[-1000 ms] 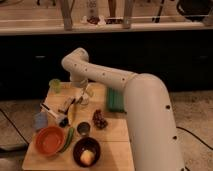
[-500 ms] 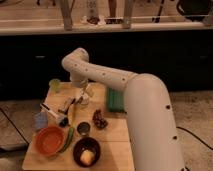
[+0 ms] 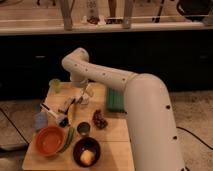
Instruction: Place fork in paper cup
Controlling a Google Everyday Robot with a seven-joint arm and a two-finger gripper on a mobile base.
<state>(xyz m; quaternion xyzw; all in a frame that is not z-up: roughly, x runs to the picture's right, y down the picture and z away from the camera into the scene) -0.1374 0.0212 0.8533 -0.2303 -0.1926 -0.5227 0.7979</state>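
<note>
The gripper (image 3: pixel 81 96), low over the back of the table (image 3: pixel 115 131), has shifted only very slightly.

Smooth, glossy plastic covers the arm (image 3: pixel 107 79), whose claw (image 3: pixel 81 96) hangs over the matt wooden table (image 3: pixel 118 133).

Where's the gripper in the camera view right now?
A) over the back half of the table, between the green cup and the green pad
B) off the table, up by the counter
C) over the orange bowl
A: the gripper hangs over the back half of the table, between the green cup and the green pad, away from the orange bowl.
</note>
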